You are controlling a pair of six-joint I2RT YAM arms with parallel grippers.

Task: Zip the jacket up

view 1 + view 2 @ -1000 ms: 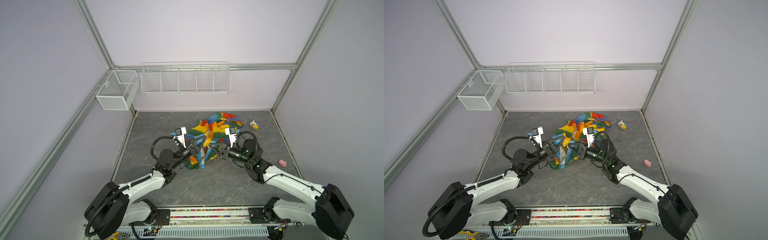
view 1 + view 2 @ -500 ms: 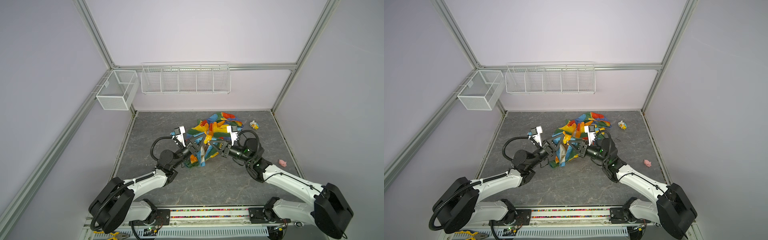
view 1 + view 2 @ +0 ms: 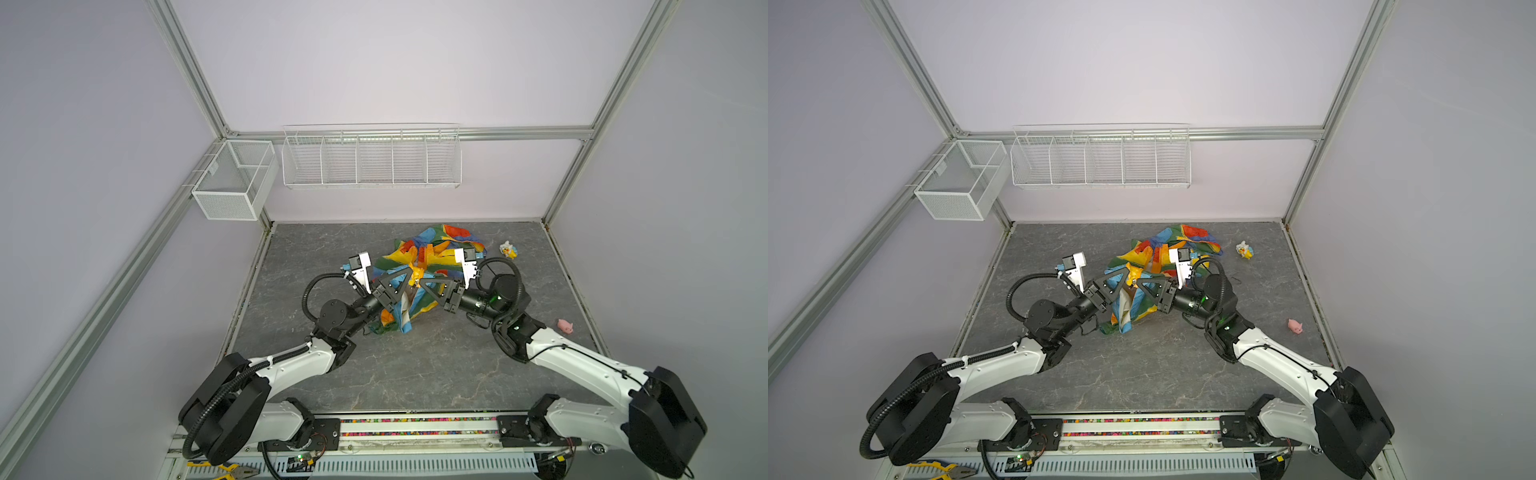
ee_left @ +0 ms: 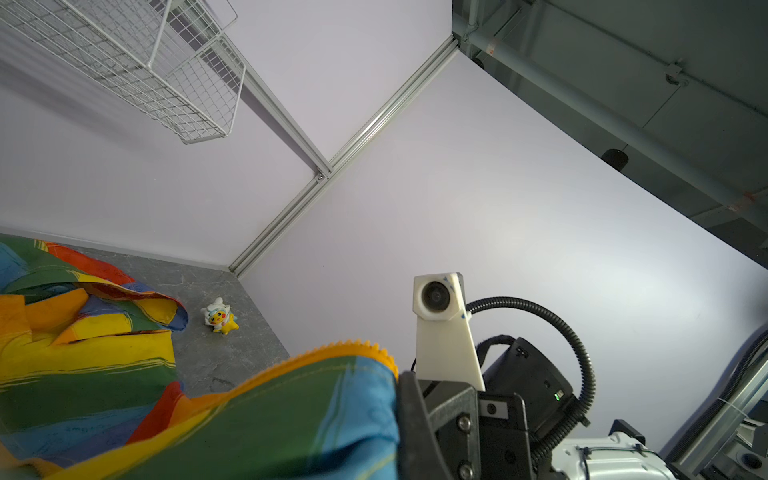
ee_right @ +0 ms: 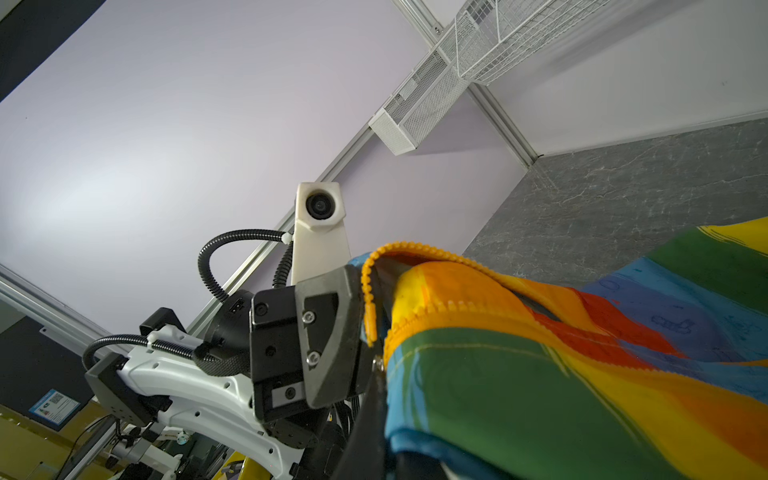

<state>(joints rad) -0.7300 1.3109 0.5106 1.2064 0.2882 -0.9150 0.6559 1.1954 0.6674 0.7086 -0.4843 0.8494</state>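
Two sets of fingers meet almost tip to tip above the table (image 3: 415, 374), and both are clamped down! The left fingers (image 3: 402, 282) are closed tight on the jacket (image 3: 432, 255), right at its orange zipper edge (image 5: 415, 249). The right fingers (image 3: 428, 286) are pinched shut on the same garment from the opposite side. Both top views show it: a scrap of orange pokes up in the narrow gap between the two tips.

From the right wrist view, the toothed zipper edge curls over just beside the left fingers (image 5: 328, 332), with an orange pull tab (image 5: 370, 322) dangling against them. From the left wrist view, striped green-and-blue fabric (image 4: 270, 415) runs straight up to the right fingers (image 4: 411, 419).

Where is the rest of the jacket? Part droops beneath the fingers down to the table, and the bulk lies crumpled just beyond them (red, yellow, green and blue folds all bunched together).

Past the right fingers, well apart, sits a white-and-yellow toy (image 3: 508, 250). A pink toy (image 3: 565, 326) lies farther out on the right fingers' outer side.
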